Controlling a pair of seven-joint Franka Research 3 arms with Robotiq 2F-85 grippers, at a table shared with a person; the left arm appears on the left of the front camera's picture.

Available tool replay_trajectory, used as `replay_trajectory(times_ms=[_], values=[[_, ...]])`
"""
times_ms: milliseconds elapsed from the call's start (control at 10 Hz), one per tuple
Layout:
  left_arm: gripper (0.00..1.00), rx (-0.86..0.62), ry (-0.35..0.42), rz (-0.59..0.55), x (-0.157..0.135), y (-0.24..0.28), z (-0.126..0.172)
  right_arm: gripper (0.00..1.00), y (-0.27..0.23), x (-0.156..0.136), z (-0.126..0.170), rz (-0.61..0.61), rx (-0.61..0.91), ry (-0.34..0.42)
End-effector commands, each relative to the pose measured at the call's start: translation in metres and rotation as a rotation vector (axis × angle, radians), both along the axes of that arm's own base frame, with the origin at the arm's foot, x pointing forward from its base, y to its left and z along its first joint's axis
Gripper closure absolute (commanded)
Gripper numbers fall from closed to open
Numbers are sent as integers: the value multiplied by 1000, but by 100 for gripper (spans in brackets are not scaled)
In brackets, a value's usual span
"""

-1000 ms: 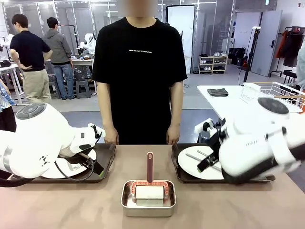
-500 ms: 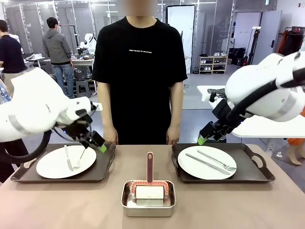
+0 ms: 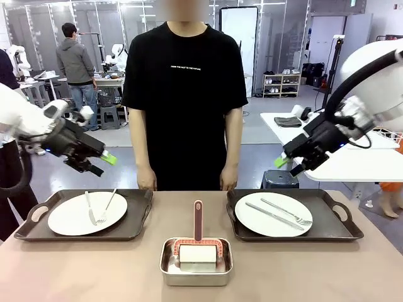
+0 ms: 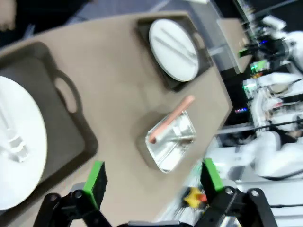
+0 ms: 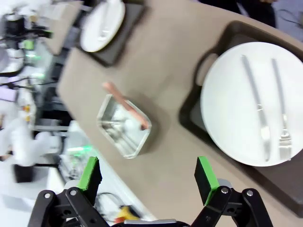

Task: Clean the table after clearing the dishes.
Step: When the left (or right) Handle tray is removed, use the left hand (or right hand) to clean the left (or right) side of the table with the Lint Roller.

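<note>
High above the worktop (image 3: 126, 264), the left claw (image 3: 103, 163) and right claw (image 3: 288, 167) both hang spread wide, gripping nothing. Below, the left plate (image 3: 69, 220) and right plate (image 3: 261, 221), cutlery (image 3: 90, 207) on each, sit in dark trays (image 3: 334, 221).

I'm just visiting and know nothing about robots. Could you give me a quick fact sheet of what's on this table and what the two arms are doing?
table: beige-brown top, person standing at the far side
left plate: white, knife and fork on it, on the dark left tray
right plate: white, knife and fork on it, on the dark right tray
steel pan: between the trays, holds a roller with a pink handle
left gripper: raised in the air, open, empty
right gripper: raised in the air, open, empty
progress: dishes not yet cleared
</note>
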State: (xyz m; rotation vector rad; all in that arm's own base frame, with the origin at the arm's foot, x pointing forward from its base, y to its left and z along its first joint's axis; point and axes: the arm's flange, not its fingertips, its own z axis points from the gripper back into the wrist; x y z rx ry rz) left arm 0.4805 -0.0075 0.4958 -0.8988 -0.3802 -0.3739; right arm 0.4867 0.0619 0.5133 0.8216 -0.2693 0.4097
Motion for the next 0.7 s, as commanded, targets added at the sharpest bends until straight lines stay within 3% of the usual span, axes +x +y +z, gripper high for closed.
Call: replay_trajectory(times_ms=[0, 200, 500, 600], values=[[0, -215, 98, -3, 9, 50, -8, 0, -47, 14, 0, -41, 215, 96], [0, -354, 156, -4, -4, 116, -18, 0, -115, 8, -2, -110, 382, 125], [0, -506, 203, 148, -32, 204, -31, 0, -211, -7, -15, -243, 561, 166], [0, -536, 219, 225, -41, 228, -40, 0, -232, -14, -22, -271, 551, 188]])
